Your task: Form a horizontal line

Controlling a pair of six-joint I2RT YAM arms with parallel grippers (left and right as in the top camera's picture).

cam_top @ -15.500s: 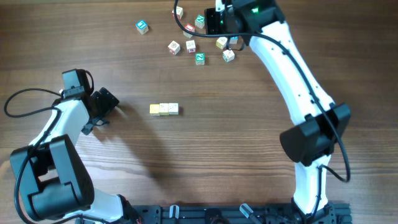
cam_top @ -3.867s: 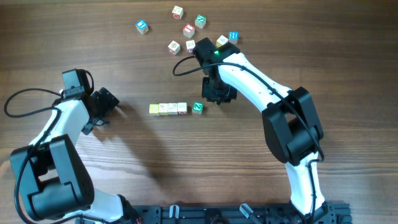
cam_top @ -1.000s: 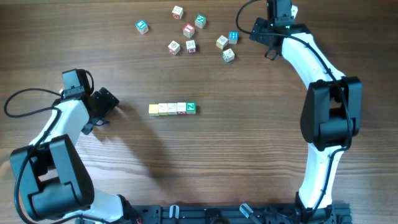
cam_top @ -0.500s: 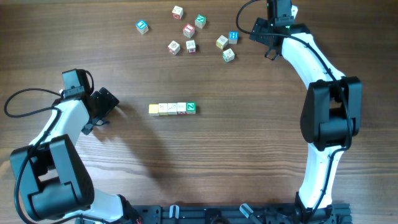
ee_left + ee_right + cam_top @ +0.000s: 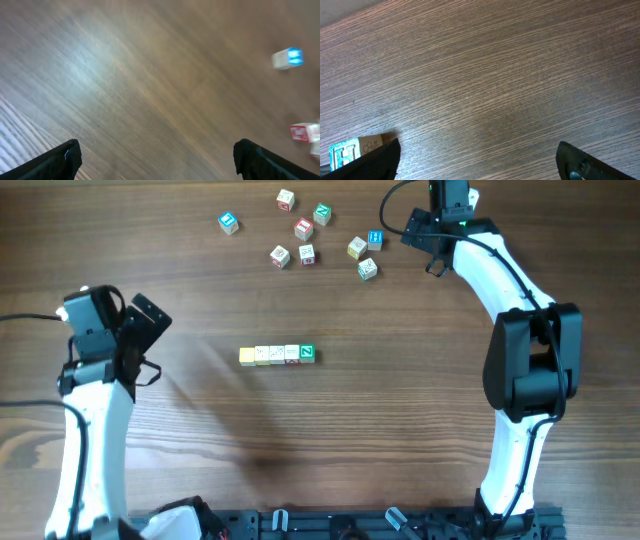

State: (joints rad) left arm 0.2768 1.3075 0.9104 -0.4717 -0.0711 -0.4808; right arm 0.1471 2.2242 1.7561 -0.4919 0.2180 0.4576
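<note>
The horizontal line [image 5: 277, 355] lies mid-table as a straight row of touching cubes: a yellowish cube [image 5: 247, 356] at the left end, three pale cream cubes, and a green-faced cube [image 5: 307, 354] at the right end. My left gripper [image 5: 152, 342] stands open well to the left of the row, holding nothing. In the blurred left wrist view its gripper [image 5: 160, 165] shows only bare wood between the fingertips. My right gripper [image 5: 418, 246] is open at the far right back, away from the row. The right wrist view shows that gripper [image 5: 477, 162] empty too.
Several loose cubes lie scattered at the back: a blue-faced cube [image 5: 229, 222], a red-faced cube [image 5: 304, 227], a green-faced one [image 5: 322, 213] and pale ones. Another blue-faced cube [image 5: 375, 239] sits just left of my right gripper, seen as the blue cube [image 5: 350, 150].
My left arm has risen almost straight up, and its wrist view is motion-blurred. The right arm has moved across and down, and the row of cubes has grown from three to five.
</note>
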